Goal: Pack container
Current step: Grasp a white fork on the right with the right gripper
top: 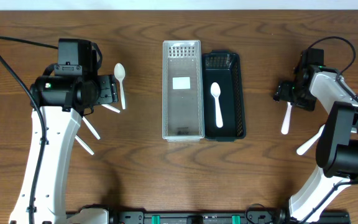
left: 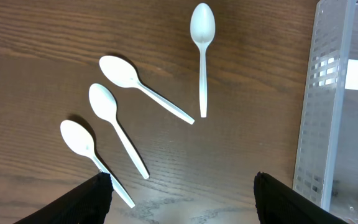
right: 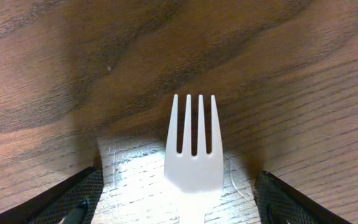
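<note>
We look down on a table [top: 142, 168] of dark brown wood with bold wavy grain, shining pale under the right wrist; a thin light strip runs along its far edge, and we cannot tell what it is. At the middle stand a clear perforated container [top: 182, 90] and, just beside it on the right, a black basket [top: 232, 124] holding one white spoon [top: 217, 102]. Our left gripper [left: 182, 193] hangs above the wood with its fingers spread wide and nothing between them; four loose spoons [left: 120, 78] lie fanned out ahead of it, near the clear container. Our right gripper [right: 179, 193], well to the right of the basket, is likewise spread wide, a white fork [right: 193, 149] lying flat on the wood between its fingers, neither touching it; another white utensil [top: 308, 142] lies nearer that arm's base
</note>
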`<state>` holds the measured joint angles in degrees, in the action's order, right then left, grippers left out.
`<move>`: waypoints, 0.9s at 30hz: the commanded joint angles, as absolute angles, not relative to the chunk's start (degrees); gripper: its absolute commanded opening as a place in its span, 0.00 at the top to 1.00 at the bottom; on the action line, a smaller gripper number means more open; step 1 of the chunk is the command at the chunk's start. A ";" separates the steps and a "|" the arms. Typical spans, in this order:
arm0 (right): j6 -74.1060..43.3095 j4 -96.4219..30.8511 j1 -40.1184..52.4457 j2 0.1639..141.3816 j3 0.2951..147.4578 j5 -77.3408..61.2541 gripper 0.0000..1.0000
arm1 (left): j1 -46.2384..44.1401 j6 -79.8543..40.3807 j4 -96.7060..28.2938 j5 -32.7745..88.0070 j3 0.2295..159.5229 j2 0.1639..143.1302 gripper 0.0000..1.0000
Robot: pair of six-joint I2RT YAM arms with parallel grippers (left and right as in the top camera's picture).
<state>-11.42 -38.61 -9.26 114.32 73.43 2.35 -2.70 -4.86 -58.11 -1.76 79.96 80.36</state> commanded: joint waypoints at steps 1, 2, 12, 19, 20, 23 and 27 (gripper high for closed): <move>-10.59 -38.52 -9.85 115.52 73.60 2.79 0.24 | -2.52 -5.17 -58.24 -2.42 80.86 80.03 0.25; -10.59 -38.52 -9.85 115.52 73.60 2.79 0.27 | -2.52 -5.17 -58.24 -2.42 80.86 80.03 0.25; -10.57 -38.37 -9.85 115.52 73.60 2.96 0.43 | -2.52 -5.17 -58.28 -2.39 80.86 80.03 0.25; -10.15 -37.95 -9.87 115.52 73.60 3.25 0.56 | -2.52 -5.17 -58.67 -2.42 80.86 80.03 0.25; -10.17 -37.87 -9.91 115.52 73.60 3.22 0.59 | -2.52 -5.17 -58.72 -2.42 80.86 80.03 0.25; -10.17 -37.45 -9.91 115.52 73.60 3.22 0.64 | -2.52 -5.17 -58.94 -2.39 80.86 80.03 0.25; -10.17 -36.99 -9.91 115.52 73.60 3.22 0.65 | -2.52 -5.17 -59.18 -2.39 80.86 80.03 0.25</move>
